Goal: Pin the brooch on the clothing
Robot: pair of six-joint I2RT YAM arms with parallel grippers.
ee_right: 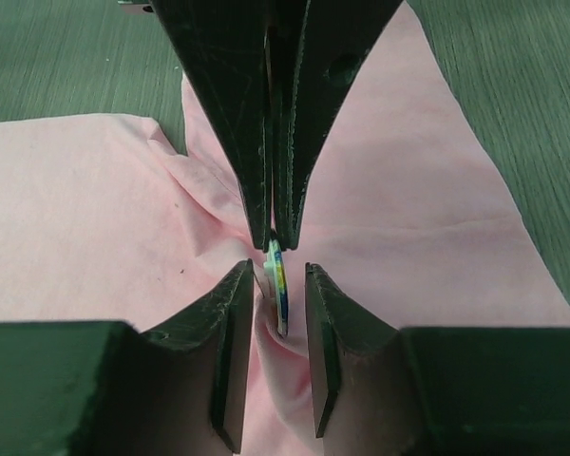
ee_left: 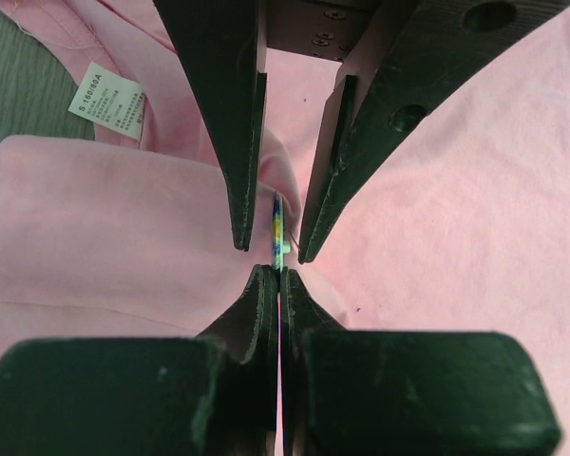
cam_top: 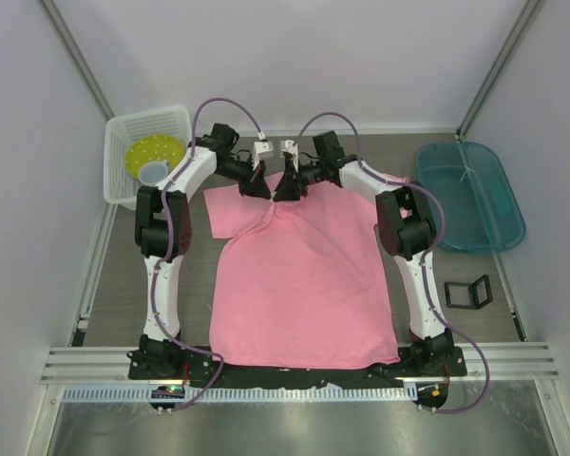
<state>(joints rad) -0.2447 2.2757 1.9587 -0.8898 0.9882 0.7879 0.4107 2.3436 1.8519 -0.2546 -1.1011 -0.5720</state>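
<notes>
Your left end effector (ee_left: 279, 277) is pinching the brooch (ee_left: 277, 226) by its edge. Its two fingers (ee_left: 252, 313) are pressing together with only a thin bluish sliver showing between them, and the rest of the badge is sticking out edge-on past the tips. Your right end effector (ee_right: 275, 269) is facing it tip to tip and standing open. Its fingers (ee_right: 230, 323) are straddling the protruding part of the brooch, one on each side, and a gap is showing on both sides, so they are not gripping it.

Directly beneath the two sets of fingertips the clothing (cam_top: 304, 285) is bunching into soft folds that are running in towards the brooch. Whether the pin is going through the fabric you cannot tell from these views. Just off to the side of your left end effector, the white label (ee_left: 107, 100) is showing inside the collar. From the end effectors back towards the arm bases, the rest of the pink shirt is lying spread on the dark surface (cam_top: 114, 285).

Further out past your left end effector a white basket (cam_top: 114, 166) is holding a yellow dish (cam_top: 166, 147). Past your right end effector a teal tray (cam_top: 513, 214) is sitting beside the shirt, and in front of it — nearer the right arm's base — a small black case (cam_top: 468, 293) is lying on the surface.
</notes>
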